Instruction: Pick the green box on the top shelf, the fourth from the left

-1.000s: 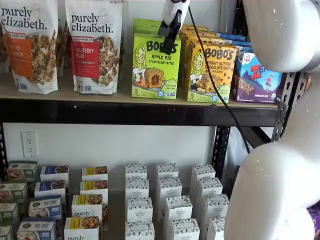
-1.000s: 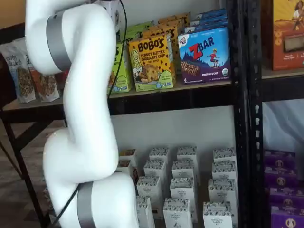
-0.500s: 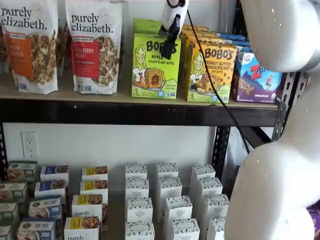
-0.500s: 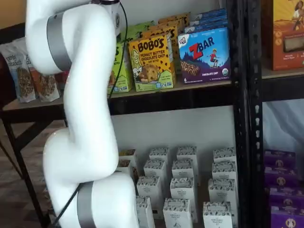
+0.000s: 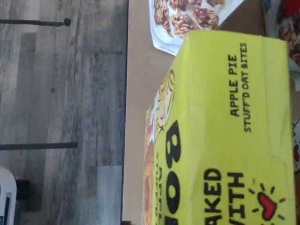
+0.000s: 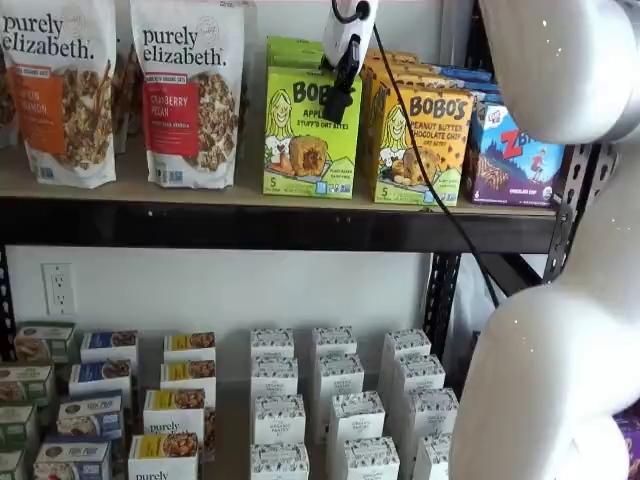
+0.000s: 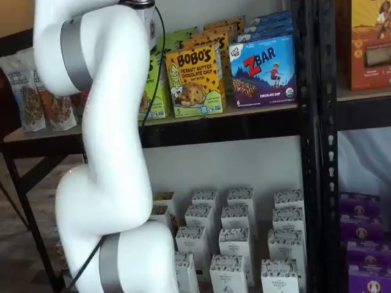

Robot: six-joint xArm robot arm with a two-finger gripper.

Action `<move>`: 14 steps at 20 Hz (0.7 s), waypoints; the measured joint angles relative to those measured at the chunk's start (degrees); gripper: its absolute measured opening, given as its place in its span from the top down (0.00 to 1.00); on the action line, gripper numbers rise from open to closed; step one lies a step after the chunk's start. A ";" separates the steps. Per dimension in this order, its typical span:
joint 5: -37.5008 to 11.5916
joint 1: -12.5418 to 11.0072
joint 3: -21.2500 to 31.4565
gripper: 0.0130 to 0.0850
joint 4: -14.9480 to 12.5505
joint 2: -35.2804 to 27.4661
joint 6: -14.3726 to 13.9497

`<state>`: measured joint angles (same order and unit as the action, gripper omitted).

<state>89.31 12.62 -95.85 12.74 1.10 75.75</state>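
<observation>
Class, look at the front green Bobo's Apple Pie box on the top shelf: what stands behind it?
Behind the green box on the top shelf, green carton tops like it show. How many stand there, and their fronts, are covered by the front box.

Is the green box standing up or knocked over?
Upright: the green box stands flat on the top shelf, front label facing out.

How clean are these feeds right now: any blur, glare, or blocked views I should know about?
Wrist view: turned sideways, the green box close and slightly soft. In one shelf view its print is sharp, with the white arm blown out bright. In the other shelf view, the arm hides most of it.
</observation>
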 joint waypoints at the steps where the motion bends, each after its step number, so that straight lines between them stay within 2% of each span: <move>1: -0.18 -0.04 0.12 0.00 0.11 0.06 0.04; 3: -0.41 -0.11 0.27 0.00 0.29 0.15 0.10; 4: -0.49 -0.16 0.31 0.06 0.41 0.19 0.14; 5: -0.52 -0.20 0.32 0.06 0.52 0.21 0.16; 7: -0.32 -0.29 0.12 0.17 0.69 0.16 0.21; 8: -0.24 -0.32 0.04 0.17 0.72 0.14 0.22; 11: -0.09 -0.34 -0.09 0.28 0.69 0.13 0.22; 12: -0.04 -0.34 -0.11 0.28 0.68 0.13 0.21; 13: 0.03 -0.34 -0.14 0.33 0.68 0.13 0.21; 14: 0.15 -0.34 -0.21 0.33 0.69 0.12 0.21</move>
<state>89.47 12.27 -96.06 13.43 1.21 75.96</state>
